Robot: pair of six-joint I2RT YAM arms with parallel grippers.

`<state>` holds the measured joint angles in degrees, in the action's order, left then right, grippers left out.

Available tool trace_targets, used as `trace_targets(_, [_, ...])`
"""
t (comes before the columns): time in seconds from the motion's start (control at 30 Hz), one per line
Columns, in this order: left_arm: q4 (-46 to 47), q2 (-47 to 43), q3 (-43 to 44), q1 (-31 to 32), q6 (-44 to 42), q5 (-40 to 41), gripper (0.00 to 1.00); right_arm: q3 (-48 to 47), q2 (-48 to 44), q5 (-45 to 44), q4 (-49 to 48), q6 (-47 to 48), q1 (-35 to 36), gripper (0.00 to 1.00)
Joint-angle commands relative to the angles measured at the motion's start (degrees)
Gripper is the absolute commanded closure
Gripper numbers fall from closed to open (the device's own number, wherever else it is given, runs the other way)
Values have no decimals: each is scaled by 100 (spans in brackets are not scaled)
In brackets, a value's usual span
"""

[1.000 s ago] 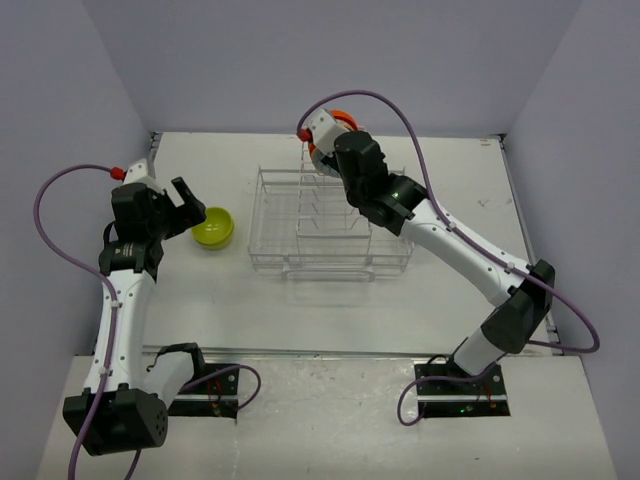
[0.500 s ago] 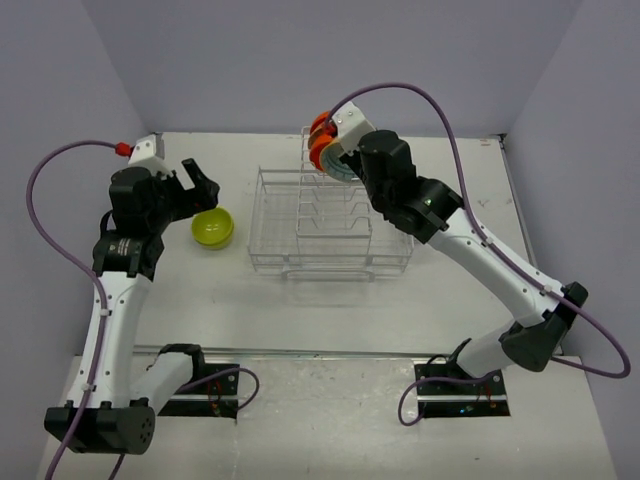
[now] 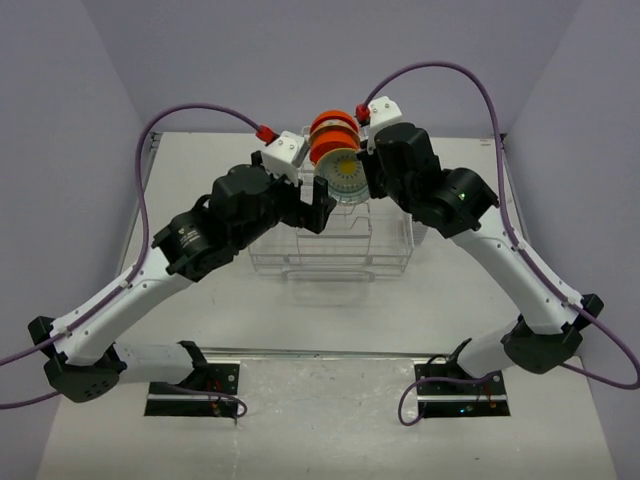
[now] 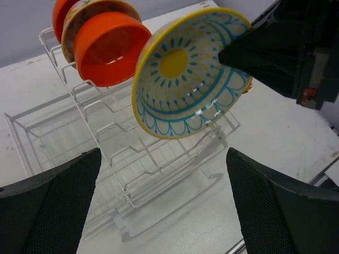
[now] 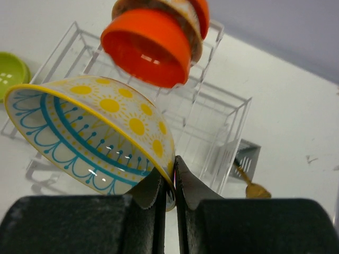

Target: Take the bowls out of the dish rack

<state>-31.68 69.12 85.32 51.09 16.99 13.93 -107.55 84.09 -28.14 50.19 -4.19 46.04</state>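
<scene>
My right arm rises from its base at 5 o'clock and bends in over the far side of the table (image 3: 450, 290). The right gripper (image 5: 168, 182) is pinched tight on the rim of the patterned bowl (image 4: 185, 74). That bowl hangs tilted in the air above the far half of the dish rack (image 4: 159, 169), its yellow centre facing my left wrist camera.

My left arm stretches in from 7 o'clock, high and long. The left gripper (image 4: 167, 203) is spread wide with nothing in it and points at the bowl's inside from just short of it; one finger (image 4: 47, 206) sits at 8 o'clock in the left wrist view.

The orange bowls (image 4: 108, 47) stand on edge in the rack's tall slots at 11 o'clock from the held bowl, close beside it, with a cream-rimmed bowl (image 4: 90, 10) between them. The green bowl (image 5: 10, 74) sits on the table at 9 o'clock in the right wrist view. The grey cutlery cup (image 5: 241, 156) hangs on the rack's right end. Bare tabletop lies on the near side of the rack.
</scene>
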Motion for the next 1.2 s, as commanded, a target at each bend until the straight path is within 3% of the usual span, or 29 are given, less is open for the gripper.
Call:
trace_targets(0.0, [390,66,283,234,-495,1128,0,207,-419,958,430,-995,-51,100])
trace_targets(0.1, [417,312,389,419,-741,1322,11,488,-700,1450,369,-1093,-78,100])
trace_targets(0.13, [417,356,424,445,-767,1314,18,620,-771,1530,299,-1111,-78,100])
trace_targets(0.17, [408,452,433,454,-776,1296,32,656,-824,1592,281,-1119,-69,100])
trace_targets(0.3, [294,620,459,472,-777,1200,52,709,-965,1812,254,-1137,-87,100])
trace_targets(0.43, [154,708,538,463,-768,1024,95,674,-983,2022,184,-1111,-87,100])
trace_targets(0.47, [145,699,538,463,-768,1015,100,656,-983,2084,166,-1102,-78,100])
trace_targets(0.63, [-57,629,688,463,-733,1391,100,603,-983,2410,8,-1102,-87,100])
trace_targets(0.73, [21,278,487,463,-417,2026,100,673,-1044,2392,-124,-1093,-104,91])
trace_targets(0.77, [48,181,416,463,-294,2339,100,682,-1044,2401,-159,-1093,-95,77])
trace_targets(0.8, [57,85,320,455,-41,2516,100,691,-1044,2340,-194,-1111,-113,34])
trace_targets(0.87, [-109,-135,292,437,346,3224,100,709,-1053,2235,-203,-1120,-113,17])
trace_targets(0.97, [-906,-469,205,113,1417,3853,100,770,-1132,2067,-203,-1085,-139,13])
trace_targets(1.03, [-1216,-767,-223,-1304,2252,3426,100,832,-1298,1918,-220,-1058,-200,13])
trace_targets(1.13, [-1008,-1215,-874,-2862,2352,2548,100,972,-1465,1926,-273,-1040,-262,11])
trace_targets(1.17, [-789,-1278,-1303,-4086,2300,1639,100,1016,-1527,1944,-299,-1032,-288,11])
